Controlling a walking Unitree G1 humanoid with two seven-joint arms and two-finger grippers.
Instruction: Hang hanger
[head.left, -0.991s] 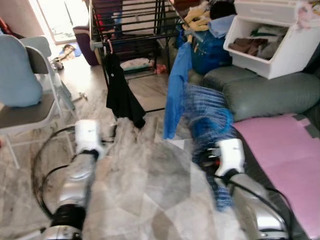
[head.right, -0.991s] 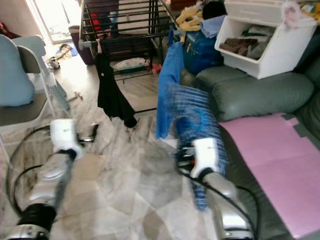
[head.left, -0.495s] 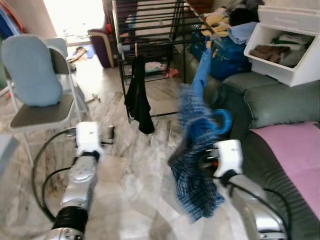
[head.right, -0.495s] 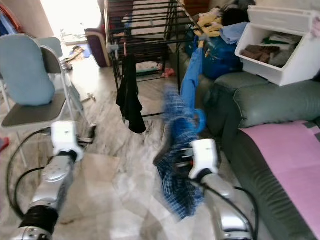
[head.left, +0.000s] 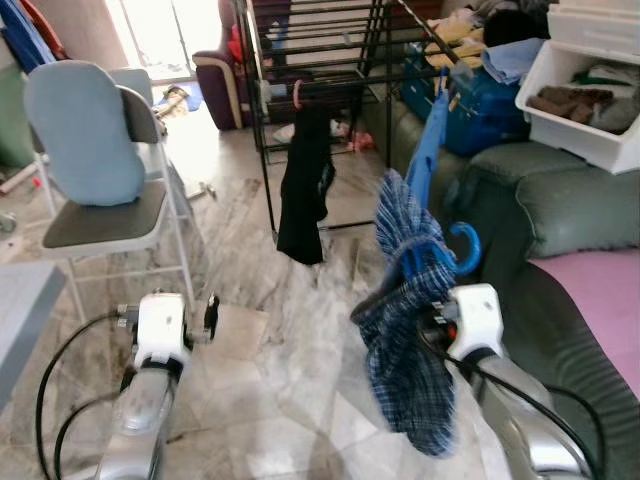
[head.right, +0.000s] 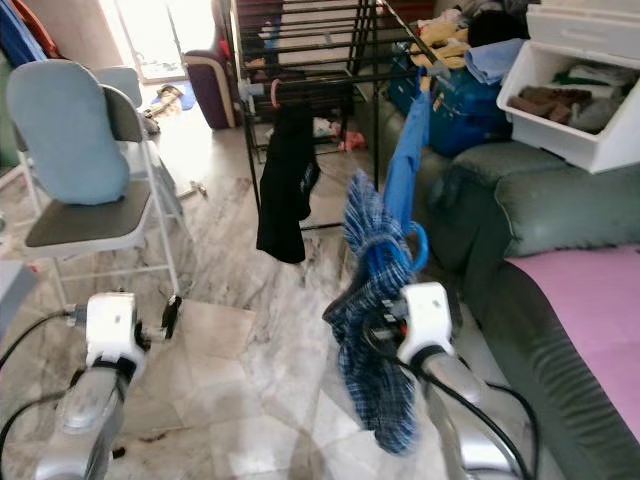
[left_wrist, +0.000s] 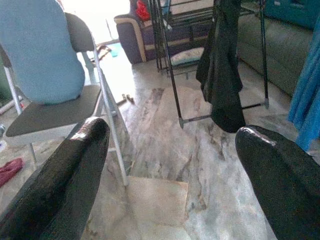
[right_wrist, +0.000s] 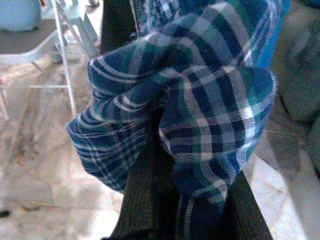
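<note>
Right gripper (head.left: 432, 322) carries plaid shirt (head.left: 405, 330) on blue hanger (head.left: 462, 243), frame centre.
Fingers clamped on it; left gripper (left_wrist: 172, 165) wide apart. White bin (head.left: 590, 105), upper right, holds folded clothes (head.left: 565, 100).

Daylight glares from the far doorway; pictures slightly soft.

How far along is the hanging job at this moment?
Done: a black garment and a blue garment already hang on the black metal drying rack. In hand: the right gripper holds a blue plaid shirt on a blue plastic hanger. Left: hooking it onto the rack. The left gripper is open.
</note>
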